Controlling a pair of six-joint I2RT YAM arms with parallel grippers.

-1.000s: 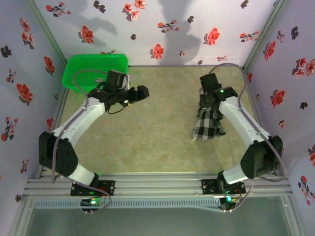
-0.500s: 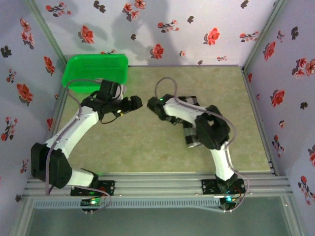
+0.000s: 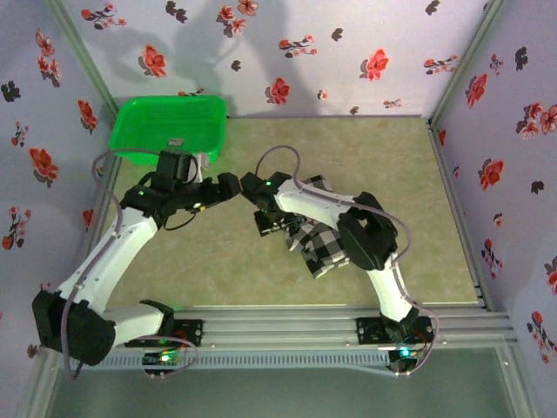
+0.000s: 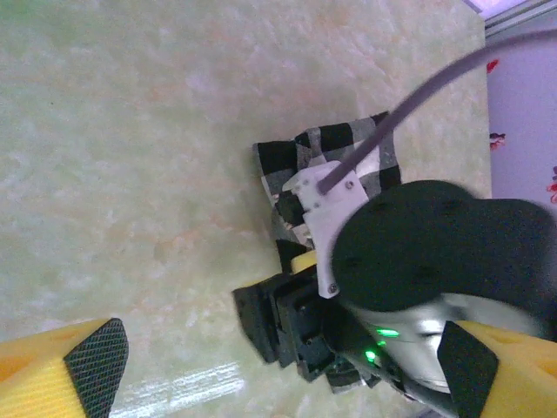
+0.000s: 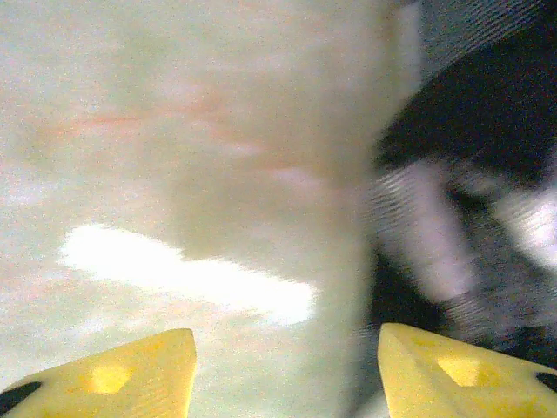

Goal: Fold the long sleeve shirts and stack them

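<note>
Walls (image 3: 348,52): lilac paper with red and black flowers on 3 sides of the cell.
Table (image 3: 218,270): pale green and mottled, with a bright glare patch in my right wrist view.
Basket (image 3: 174,131): green plastic, in the far left corner, well apart from the cloth.
Shirt (image 3: 320,246): 1 black-and-white checked heap, bunched up and lying right of centre, partly under the right arm's forearm. From the left wrist I see the shirt (image 4: 300,157) poking out beyond that arm.
Left arm (image 3: 130,231): runs up the left side and bends in toward the middle.
Left claw (image 4: 283,366): fingers spread wide, gripping nothing. In my view the right arm's black wrist joint sits ahead of it, between the 2 yellow tips.
Right arm (image 3: 313,205): folded back from its elbow, with its wrist close to the left claw near table centre.
Right claw (image 5: 287,370): fingers apart over bare table, with nothing between them that I can make out — this view is blurred. Dark-and-light cloth lies just to the right of it; I cannot tell whether it touches.
</note>
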